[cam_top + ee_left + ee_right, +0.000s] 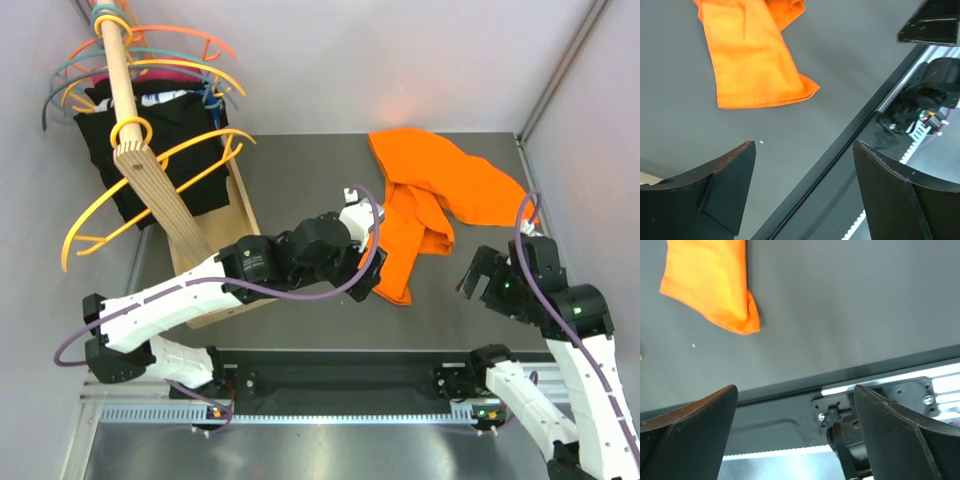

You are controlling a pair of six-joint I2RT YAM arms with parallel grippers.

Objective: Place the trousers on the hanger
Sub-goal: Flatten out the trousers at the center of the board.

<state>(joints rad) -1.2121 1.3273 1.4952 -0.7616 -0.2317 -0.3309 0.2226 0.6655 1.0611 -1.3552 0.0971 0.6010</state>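
The bright orange trousers [440,195] lie crumpled on the dark table at the back right, with one folded leg reaching toward the front. My left gripper [368,275] hovers open just left of that leg's end. In the left wrist view, the leg end [755,65] lies ahead of the open, empty left gripper [804,145]. My right gripper [478,280] is open and empty to the right of the leg. In the right wrist view, a trouser corner [710,280] shows at the upper left, apart from the gripper [795,388]. The amber-yellow hanger [150,185] hangs on the wooden pole at the left.
A slanted wooden pole [150,150] on a wooden base [215,240] carries coral and teal hangers [150,50] and black garments [150,130]. The table's front rail [350,360] runs just below both grippers. Grey walls close in the back and both sides.
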